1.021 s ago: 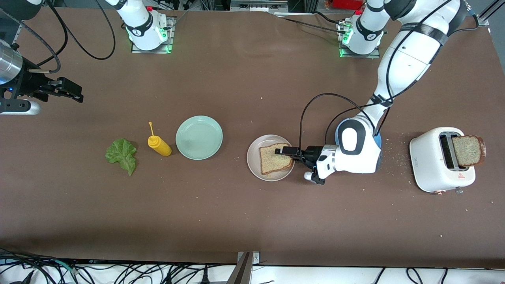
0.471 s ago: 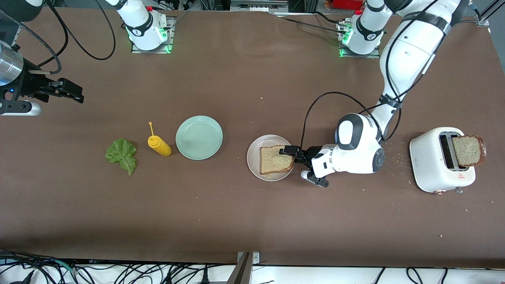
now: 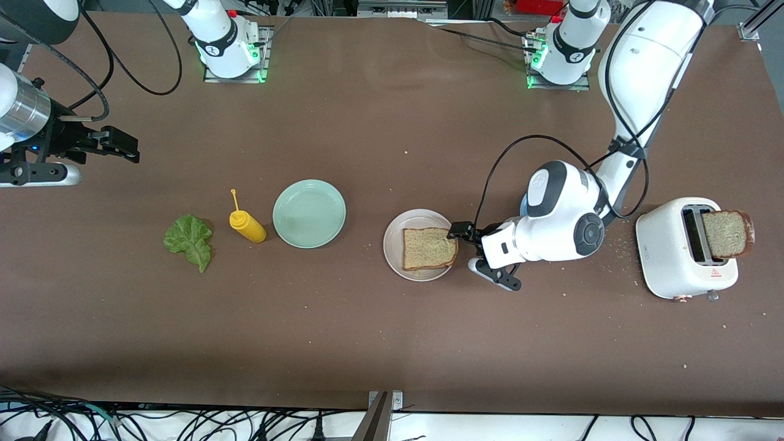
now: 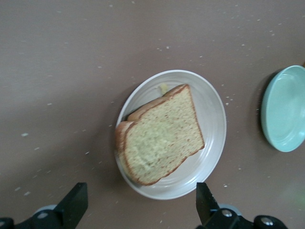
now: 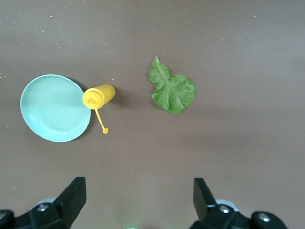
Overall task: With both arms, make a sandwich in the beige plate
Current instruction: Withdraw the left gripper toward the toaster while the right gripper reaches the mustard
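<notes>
The right gripper (image 3: 125, 146) is hanging with jaws spread and empty over bare tabletop (image 3: 367, 343) at the right arm's end. The lettuce leaf (image 3: 190, 241) is lying untouched beside the mustard bottle (image 3: 247, 226) and the mint-green plate (image 3: 309, 213). One bread slice (image 3: 429, 248) is sitting in the beige plate (image 3: 395, 240). The left gripper (image 3: 463, 232) is hovering just beside that plate's rim, jaws apart, holding nothing. A second slice (image 3: 727, 233) is waiting in the toaster (image 3: 667, 252); lettuce and top slice are remaining.

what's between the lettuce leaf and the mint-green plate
The yellow mustard bottle stands upright between the lettuce leaf and the mint-green plate; the front view and the right wrist view both show it.
</notes>
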You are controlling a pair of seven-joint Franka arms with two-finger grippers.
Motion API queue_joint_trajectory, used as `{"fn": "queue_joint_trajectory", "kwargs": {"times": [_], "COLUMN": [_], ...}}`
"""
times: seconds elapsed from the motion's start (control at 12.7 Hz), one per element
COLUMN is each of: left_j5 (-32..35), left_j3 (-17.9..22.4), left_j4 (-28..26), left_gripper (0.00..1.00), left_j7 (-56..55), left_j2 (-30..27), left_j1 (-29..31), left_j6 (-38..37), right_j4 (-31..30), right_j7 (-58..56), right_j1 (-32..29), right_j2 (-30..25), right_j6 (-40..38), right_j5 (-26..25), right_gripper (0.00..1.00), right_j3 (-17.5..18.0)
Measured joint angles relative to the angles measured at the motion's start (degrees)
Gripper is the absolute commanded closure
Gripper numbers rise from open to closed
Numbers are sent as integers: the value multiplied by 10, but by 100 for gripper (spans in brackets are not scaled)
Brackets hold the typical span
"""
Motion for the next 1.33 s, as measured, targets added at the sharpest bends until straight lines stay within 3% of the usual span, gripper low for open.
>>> {"fn": "queue_joint_trajectory", "kwargs": {"times": [0.16, 0.47, 0.71, 1.02, 1.33], "left_j5": [67, 131, 188, 193, 193], "left_j3": [1, 27, 45, 80, 83], "left_j4": [1, 3, 7, 42, 86], "left_gripper": [0, 0, 0, 0, 0], "left_j7": [-25, -40, -74, -83, -81], "left_j2": [-28, -93, -156, -212, -220], "left_j1": [0, 5, 8, 31, 96], "left_j6": [-30, -98, -171, -241, -261], "right_j4": [0, -1, -2, -3, -6], "right_j7": [-39, -183, -297, -449, -598], "right_j1": [-3, -17, -44, -82, -95], "right_j2": [6, 31, 55, 95, 150], "right_j6": [-1, 0, 2, 5, 7], "right_j5": [47, 91, 151, 239, 304], "right_gripper": [0, 0, 0, 0, 0], "right_j3": [-3, -8, -10, -12, -13]}}
